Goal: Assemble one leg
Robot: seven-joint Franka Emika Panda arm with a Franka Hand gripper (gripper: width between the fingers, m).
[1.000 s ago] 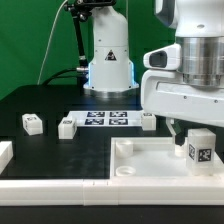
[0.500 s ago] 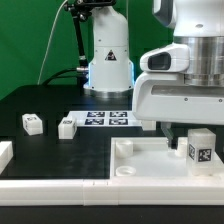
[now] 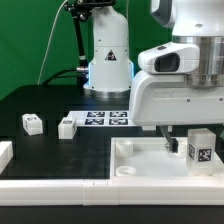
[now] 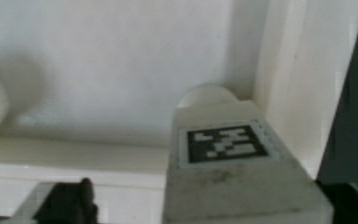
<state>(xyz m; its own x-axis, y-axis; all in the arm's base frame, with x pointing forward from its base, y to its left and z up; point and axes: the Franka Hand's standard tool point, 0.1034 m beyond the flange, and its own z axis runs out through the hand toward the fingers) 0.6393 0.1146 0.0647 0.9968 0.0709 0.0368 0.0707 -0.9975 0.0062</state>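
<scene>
Leg (image 3: 199, 148) close beside panel rim (image 3: 140, 147)

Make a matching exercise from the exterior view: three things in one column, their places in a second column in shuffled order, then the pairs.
Things:
1. marker board
2. leg with the tag facing the camera
3. large white panel

Places:
A. front of the table, toward the exterior view's right
B. flat on the black table in front of the robot base
C. upright on the panel

Pairs: 1-B, 2-C, 3-A

The setting is a robotics laboratory bench. Indicators: a green backdrop screen (image 3: 35, 45), a black table (image 3: 60, 150), the robot arm's white base (image 3: 109, 60), and a fixed marker board (image 3: 105, 119) bearing fiducial tags.
</scene>
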